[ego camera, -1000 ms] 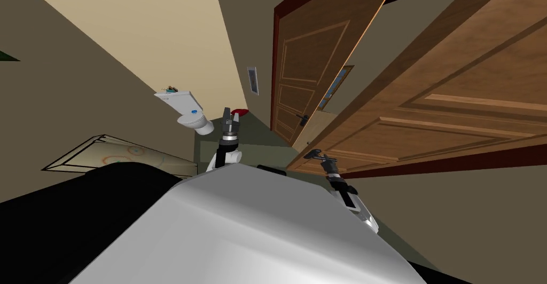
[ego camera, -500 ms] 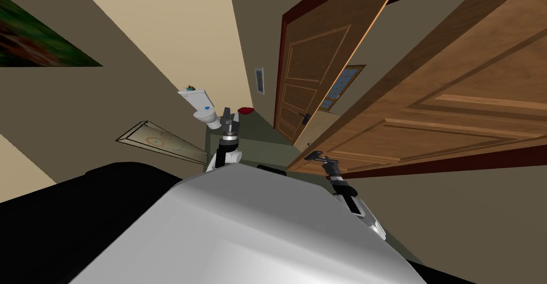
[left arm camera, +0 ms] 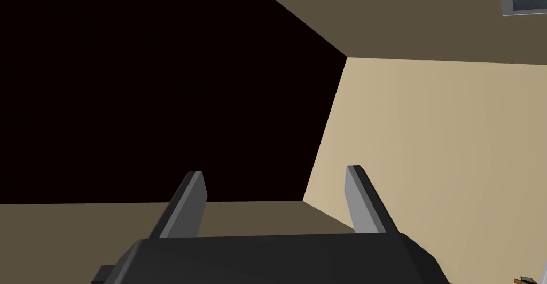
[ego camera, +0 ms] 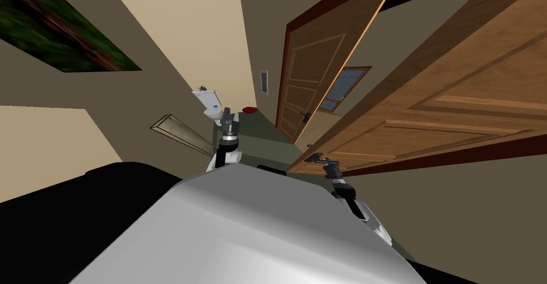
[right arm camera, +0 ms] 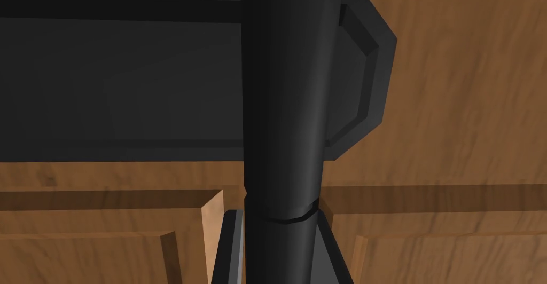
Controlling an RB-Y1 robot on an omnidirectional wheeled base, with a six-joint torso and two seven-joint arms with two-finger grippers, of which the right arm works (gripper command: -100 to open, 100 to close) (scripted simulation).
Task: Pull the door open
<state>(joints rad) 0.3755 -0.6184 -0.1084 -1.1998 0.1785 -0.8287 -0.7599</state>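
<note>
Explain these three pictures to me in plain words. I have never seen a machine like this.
This is a two-armed robot in a house. The wide picture comes from a camera on its head, looking steeply down past its own chest. The other two come from cameras on its wrists, each looking along that arm's jaws.

The right arm reaches to the brown panelled wooden door. In the right wrist view its jaws press both sides of the door's black lever handle, so that is what it holds. The left arm points forward with its jaws open and empty.

Farther off are a second brown door, a white toilet and a small red object on the floor.
</note>
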